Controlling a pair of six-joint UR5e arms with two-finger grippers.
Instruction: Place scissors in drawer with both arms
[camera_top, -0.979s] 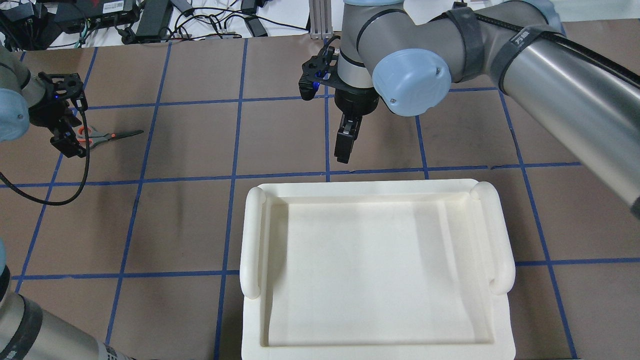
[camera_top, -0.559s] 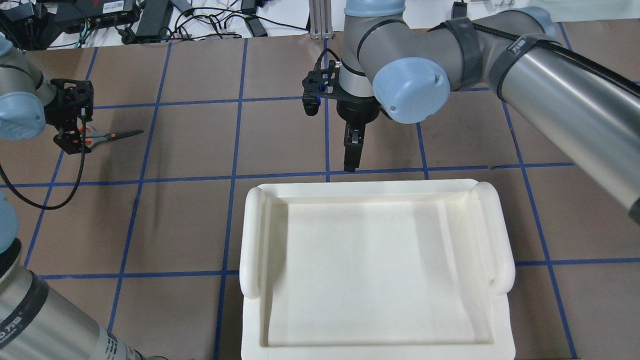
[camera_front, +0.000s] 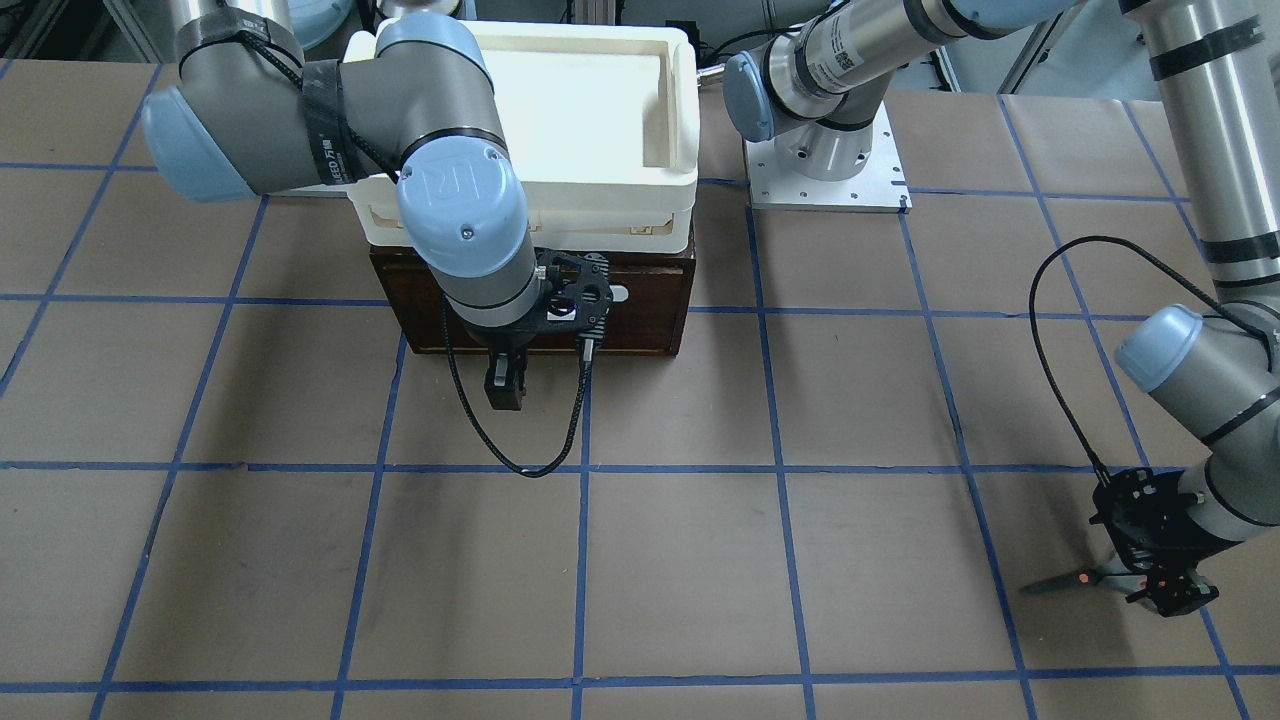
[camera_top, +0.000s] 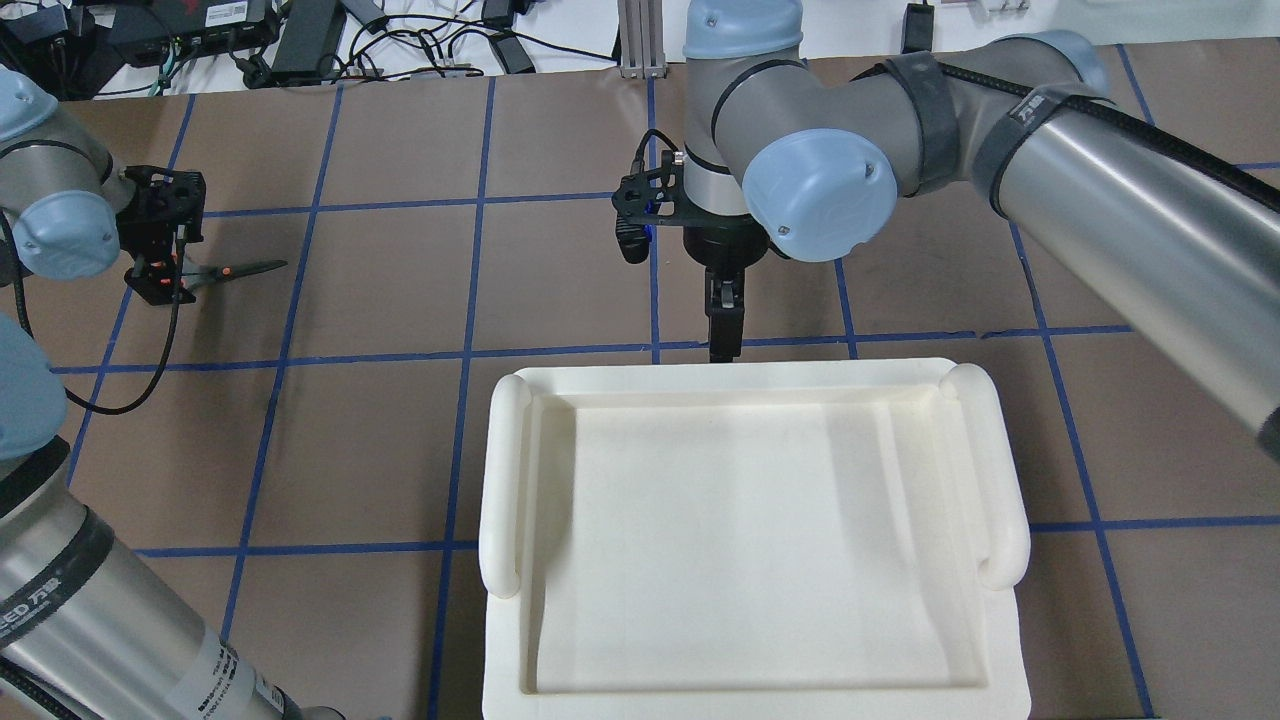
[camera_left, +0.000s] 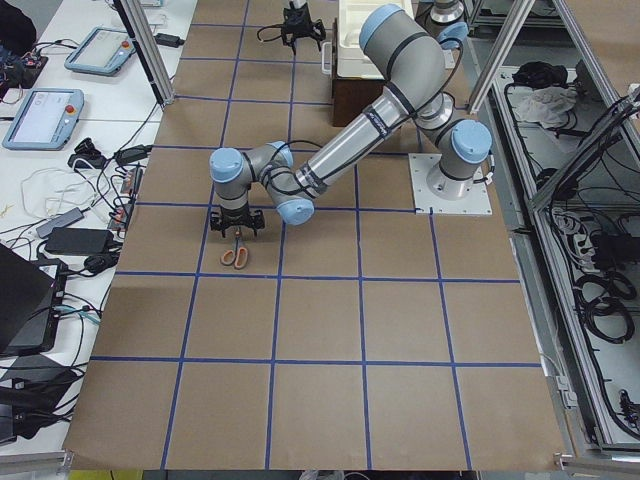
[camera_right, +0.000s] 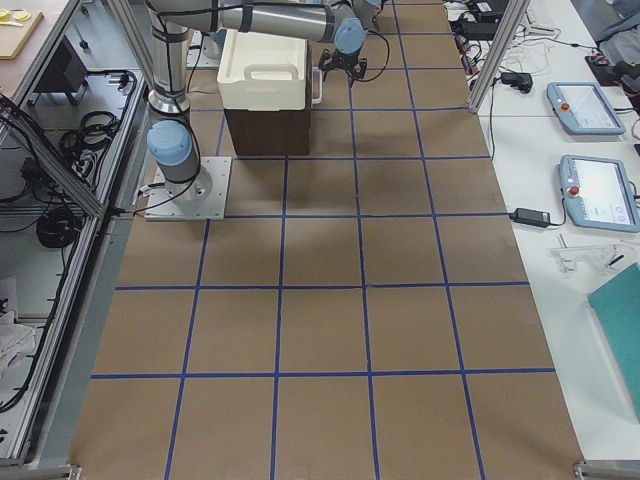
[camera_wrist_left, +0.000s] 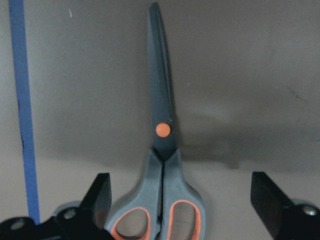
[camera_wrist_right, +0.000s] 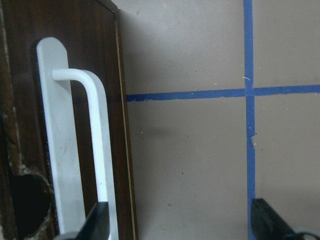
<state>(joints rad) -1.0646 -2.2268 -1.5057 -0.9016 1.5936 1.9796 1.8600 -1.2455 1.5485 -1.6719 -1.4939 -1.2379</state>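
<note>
The scissors (camera_wrist_left: 162, 150) lie flat on the brown paper at the table's left (camera_top: 228, 270), blades closed and pointing away from my left gripper. My left gripper (camera_wrist_left: 182, 197) is open and low over them, one finger on each side of the grey, orange-lined handles (camera_front: 1165, 590). The dark brown drawer (camera_front: 640, 300) sits shut under the cream tray (camera_top: 740, 375). Its white bar handle (camera_wrist_right: 95, 150) shows in the right wrist view. My right gripper (camera_front: 505, 385) is open and empty just in front of the drawer's face (camera_top: 722, 335), its left finger (camera_wrist_right: 97, 222) by the handle.
The cream-white plastic tray (camera_front: 680, 120) rests on top of the drawer's box and hides it from overhead. Blue tape lines (camera_top: 470, 300) grid the brown paper. Cables and power supplies (camera_top: 300, 35) lie beyond the far table edge. The left arm's black cable (camera_front: 1050, 330) loops over the table.
My left gripper has turned and shifted right over the scissors' handles. My right gripper has swung right and toward the tray's front edge, closer to the drawer face. The scissors have not moved.
</note>
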